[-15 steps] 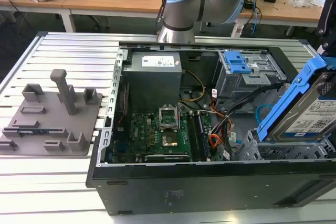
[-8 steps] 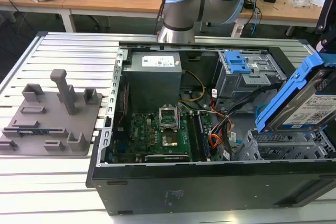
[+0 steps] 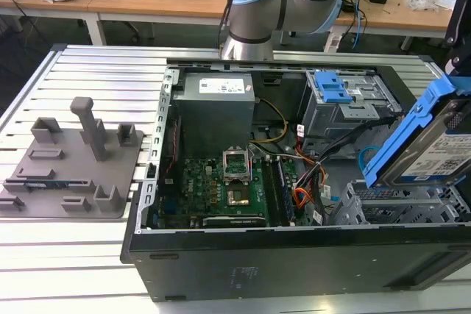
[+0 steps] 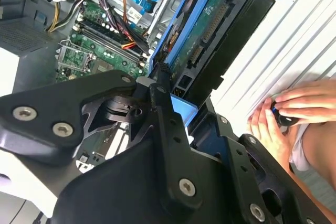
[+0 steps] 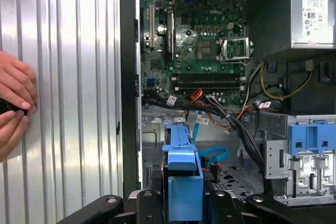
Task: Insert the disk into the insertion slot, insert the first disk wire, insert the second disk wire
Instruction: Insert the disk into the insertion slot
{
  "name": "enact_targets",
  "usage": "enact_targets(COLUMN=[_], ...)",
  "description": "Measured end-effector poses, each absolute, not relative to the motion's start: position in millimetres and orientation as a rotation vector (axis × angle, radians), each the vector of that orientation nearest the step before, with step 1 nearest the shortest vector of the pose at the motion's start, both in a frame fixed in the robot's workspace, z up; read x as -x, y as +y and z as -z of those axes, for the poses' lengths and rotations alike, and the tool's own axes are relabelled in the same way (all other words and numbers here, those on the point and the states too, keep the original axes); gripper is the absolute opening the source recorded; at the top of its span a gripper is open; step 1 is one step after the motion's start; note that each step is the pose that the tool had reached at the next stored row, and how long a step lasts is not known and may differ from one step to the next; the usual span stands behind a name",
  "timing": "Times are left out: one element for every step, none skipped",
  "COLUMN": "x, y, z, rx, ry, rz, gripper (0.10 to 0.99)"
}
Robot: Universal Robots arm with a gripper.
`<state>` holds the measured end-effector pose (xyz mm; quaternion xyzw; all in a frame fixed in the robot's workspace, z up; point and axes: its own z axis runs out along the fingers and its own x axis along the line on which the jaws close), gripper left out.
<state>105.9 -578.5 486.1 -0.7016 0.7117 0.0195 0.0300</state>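
My gripper (image 4: 173, 100) is shut on the disk (image 3: 434, 145), a silver-grey drive with a white label in a bright blue carrier. The disk hangs tilted above the open computer case, over the insertion slot (image 3: 386, 207), a grey perforated metal cage at the case's corner on the exterior view's right. In the first wrist view the disk's blue carrier edge (image 5: 181, 166) sits between the black fingers of my gripper (image 5: 181, 200), with the perforated insertion slot (image 5: 239, 177) below it. The second wrist view shows the disk's (image 4: 220, 30) underside and connectors. A blue flat cable (image 5: 212, 156) and a black-orange wire bundle (image 5: 231, 121) lie beside the cage.
A taller bay with a blue latch (image 3: 335, 93) stands behind the cage. The motherboard (image 3: 228, 189) and power supply (image 3: 217, 108) fill the case's left half on the exterior view. A person's hands (image 5: 13, 106) rest on the ribbed table beside the case. A grey fixture block (image 3: 73, 159) sits on the exterior view's left.
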Motion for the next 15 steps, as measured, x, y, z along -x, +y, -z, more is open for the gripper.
enact_targets(x=[-105.7,-105.7,-105.7,-105.7,-105.6,-105.6,-105.6,-105.6,-105.6,-105.7,-105.7,-105.7,-105.8,-106.3,-106.5], y=[-578.6,-578.6,-578.5,-578.5,-578.5,-578.5,-578.5,-578.5,-578.5,-577.9,-576.3,-575.0,-573.2,-571.4,-570.7], z=[-486.0,-486.0,-486.1,-486.1,-486.1,-486.1,-486.0,-486.0,-486.0,-486.0,-486.0,-485.9,-485.7,-485.3,-485.1], rx=[2.163,2.163,2.163,2.163,2.163,2.163,2.163,2.163,2.163,2.163,2.163,2.164,2.165,2.168,2.169], ry=[2.194,2.194,2.194,2.194,2.194,2.194,2.194,2.194,2.194,2.194,2.194,2.195,2.196,2.2,2.202], rz=[-0.057,-0.057,-0.056,-0.056,-0.056,-0.056,-0.056,-0.056,-0.056,-0.056,-0.055,-0.054,-0.053,-0.054,-0.054], gripper=[0.365,0.365,0.365,0.365,0.365,0.365,0.365,0.365,0.365,0.365,0.365,0.365,0.365,0.365,0.365])
